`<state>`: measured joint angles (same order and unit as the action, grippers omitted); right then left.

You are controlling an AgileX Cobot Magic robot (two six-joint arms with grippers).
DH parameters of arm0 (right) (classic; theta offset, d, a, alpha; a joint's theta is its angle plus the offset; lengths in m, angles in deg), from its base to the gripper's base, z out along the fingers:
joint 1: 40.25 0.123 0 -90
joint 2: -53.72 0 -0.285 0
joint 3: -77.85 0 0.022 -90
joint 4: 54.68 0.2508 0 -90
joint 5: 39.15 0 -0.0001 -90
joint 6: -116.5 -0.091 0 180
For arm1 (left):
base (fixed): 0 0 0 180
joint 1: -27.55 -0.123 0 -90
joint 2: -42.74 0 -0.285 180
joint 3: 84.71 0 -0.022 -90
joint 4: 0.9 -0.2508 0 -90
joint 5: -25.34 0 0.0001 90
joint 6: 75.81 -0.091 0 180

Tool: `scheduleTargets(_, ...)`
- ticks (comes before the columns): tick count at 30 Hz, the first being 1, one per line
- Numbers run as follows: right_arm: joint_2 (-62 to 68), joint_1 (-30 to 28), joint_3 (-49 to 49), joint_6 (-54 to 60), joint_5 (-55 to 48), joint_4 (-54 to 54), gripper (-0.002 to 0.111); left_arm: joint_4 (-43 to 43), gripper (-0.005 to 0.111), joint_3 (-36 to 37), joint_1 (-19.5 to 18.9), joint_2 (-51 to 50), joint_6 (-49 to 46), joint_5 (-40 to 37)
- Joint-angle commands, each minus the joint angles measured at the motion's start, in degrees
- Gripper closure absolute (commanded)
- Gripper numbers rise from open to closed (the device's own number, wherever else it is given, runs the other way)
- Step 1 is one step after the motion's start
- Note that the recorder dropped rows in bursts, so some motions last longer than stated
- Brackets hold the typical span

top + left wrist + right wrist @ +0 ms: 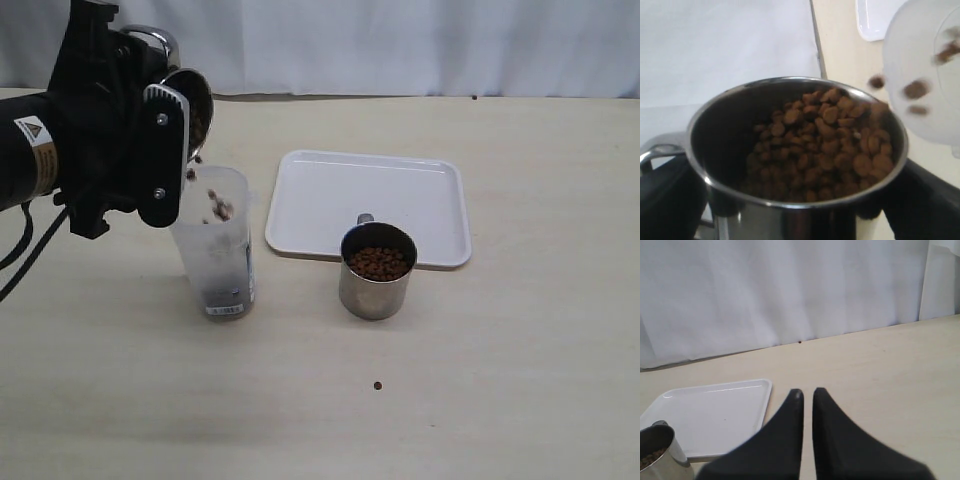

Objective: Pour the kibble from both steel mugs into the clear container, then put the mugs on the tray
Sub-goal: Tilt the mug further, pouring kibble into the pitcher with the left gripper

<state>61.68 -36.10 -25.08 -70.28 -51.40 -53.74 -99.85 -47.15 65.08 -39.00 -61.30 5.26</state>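
First pour in hand: your left hand (168,110) grips a shiny steel mug (720,132) tilted over the tall frosted clear plastic container (215,255), small brown kibble pellets (825,145) dropping in; next, tip further to empty it, your right hand (807,395) pinched shut, empty, above the surface (880,360).
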Motion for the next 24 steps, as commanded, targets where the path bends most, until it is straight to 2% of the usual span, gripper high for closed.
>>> scheduleTargets(1, -0.2, 0.2, 0.1, 0.1, 0.1, 0.1, 0.103, -1.0, 0.107, -0.7, 0.5, 0.1, 0.1, -0.6)
scheduleTargets(24, -0.2, 0.2, 0.1, 0.1, 0.1, 0.1, 0.103, -1.0, 0.107, -0.7, 0.5, 0.1, -6.6, -0.7)
